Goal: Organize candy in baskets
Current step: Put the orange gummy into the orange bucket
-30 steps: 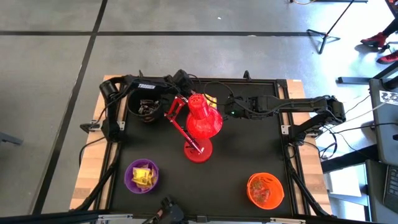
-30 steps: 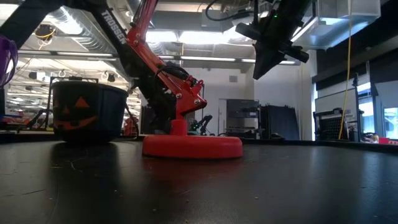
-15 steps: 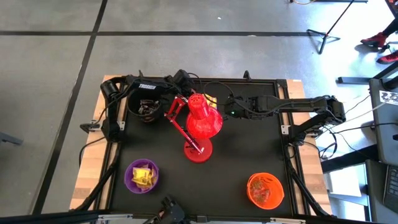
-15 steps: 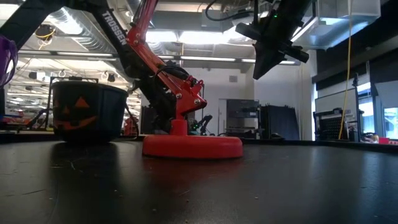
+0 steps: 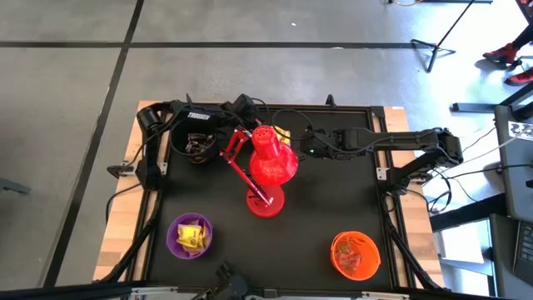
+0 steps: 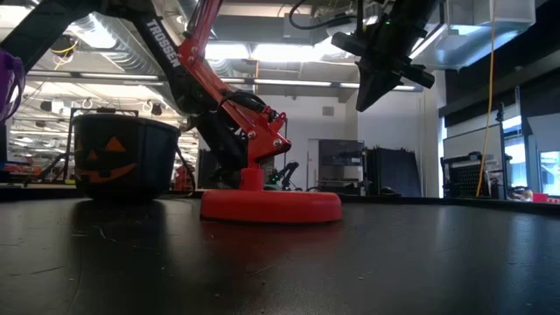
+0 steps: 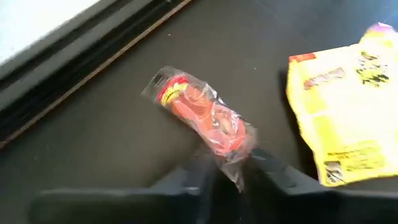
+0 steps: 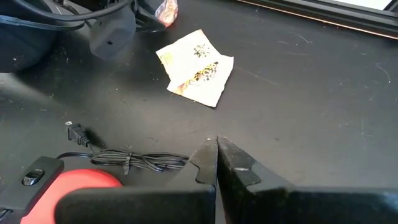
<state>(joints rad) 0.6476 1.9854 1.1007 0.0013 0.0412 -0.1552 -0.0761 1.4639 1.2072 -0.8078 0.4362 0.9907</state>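
A red candy point(image 7: 202, 115) in a clear wrapper lies on the black table top near its far edge. My left gripper point(image 7: 231, 173) is closed on the candy's near end, behind the red desk lamp point(image 5: 271, 162). A yellow candy packet point(image 7: 342, 112) lies flat beside it. My right gripper point(image 8: 216, 144) hangs shut above the table, holding nothing, with the same yellow packet point(image 8: 196, 68) ahead of it. The black basket point(image 5: 193, 143) stands at the far left, the purple basket point(image 5: 190, 236) at the near left and the orange basket point(image 5: 356, 254) at the near right. My left gripper pinches the clear wrapper's near end point(image 7: 233, 155) between its two fingers. The fingers slant down toward the table and point along the candy's length. The candy lies on the table, its far end point(image 7: 163, 87) pointing away from the fingers.
The lamp's round base point(image 6: 271, 206) stands mid-table, and its head point(image 8: 74, 186) is just left of my right gripper. The lamp's cord point(image 8: 124, 160) and plug point(image 8: 74, 132) lie loose on the table. The table's raised far rim point(image 7: 81, 68) runs close behind the red candy.
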